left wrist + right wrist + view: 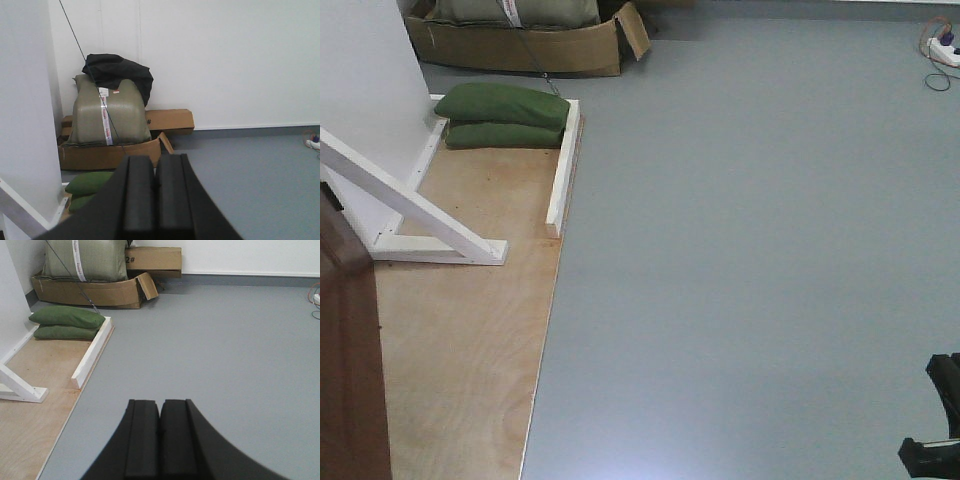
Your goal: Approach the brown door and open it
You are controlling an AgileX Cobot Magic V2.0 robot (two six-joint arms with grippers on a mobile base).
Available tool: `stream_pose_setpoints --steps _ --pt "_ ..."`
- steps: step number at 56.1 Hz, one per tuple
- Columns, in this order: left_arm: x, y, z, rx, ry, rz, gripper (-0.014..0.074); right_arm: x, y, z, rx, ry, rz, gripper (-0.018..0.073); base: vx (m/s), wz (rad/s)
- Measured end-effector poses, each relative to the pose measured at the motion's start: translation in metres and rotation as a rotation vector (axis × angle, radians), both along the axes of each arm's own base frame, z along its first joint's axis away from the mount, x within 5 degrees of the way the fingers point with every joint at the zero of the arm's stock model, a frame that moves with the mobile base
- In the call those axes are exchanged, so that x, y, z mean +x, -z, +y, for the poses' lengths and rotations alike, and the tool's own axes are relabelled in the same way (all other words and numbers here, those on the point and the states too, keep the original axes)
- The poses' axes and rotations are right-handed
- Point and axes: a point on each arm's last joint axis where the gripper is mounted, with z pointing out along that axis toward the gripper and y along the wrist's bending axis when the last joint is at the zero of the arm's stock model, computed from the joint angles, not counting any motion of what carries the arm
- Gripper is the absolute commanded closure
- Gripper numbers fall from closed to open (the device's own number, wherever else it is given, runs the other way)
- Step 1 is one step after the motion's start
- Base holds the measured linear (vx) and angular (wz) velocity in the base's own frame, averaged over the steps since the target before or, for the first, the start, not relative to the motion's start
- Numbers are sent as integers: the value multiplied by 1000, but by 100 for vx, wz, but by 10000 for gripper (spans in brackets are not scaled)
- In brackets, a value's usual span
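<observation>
Brown door [348, 360]: sliver at far left edge, beside plywood floor [460, 340]. Handle out of view. Likely heavy, rigid, slick-faced; take it by its lever. Left gripper [155, 197] and right gripper [160, 440] both pressed together, empty.

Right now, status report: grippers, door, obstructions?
Left gripper and right gripper shut, empty. Glossy reddish-brown wooden door at front view's far left edge, handle out of view. White wooden diagonal brace next to it, stacked green sandbags beyond.

Grey floor [750, 250] is left free ahead and rightward; the left is blocked by the brown door [345, 350], white frame braces [420, 210], green sandbags [505, 115] and a cardboard box [520, 48].
</observation>
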Motion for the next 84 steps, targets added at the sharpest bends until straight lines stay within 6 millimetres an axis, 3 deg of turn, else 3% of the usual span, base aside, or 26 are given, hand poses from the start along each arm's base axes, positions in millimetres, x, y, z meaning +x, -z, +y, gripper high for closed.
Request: stream_pose_setpoints --steps 37,41,51,62,69,78,84 --pt "-1 -6 1 -5 -6 -52 600 0 0 0 0 0 0 559 0 0" --pt "-1 -24 1 -5 -16 -134 600 0 0 0 0 0 0 559 0 0" --pt "1 -95 4 67 -77 -414 600 0 0 0 0 0 0 559 0 0" --pt "-6 -177 6 367 -263 -685 600 0 0 0 0 0 -1 559 0 0" --pt "-21 -214 13 505 -448 -801 600 0 0 0 0 0 -1 559 0 0" --pt "-42 -242 33 371 -695 -883 600 0 0 0 0 0 -1 559 0 0" --pt "-60 -243 56 115 -912 -920 600 0 0 0 0 0 -1 559 0 0"
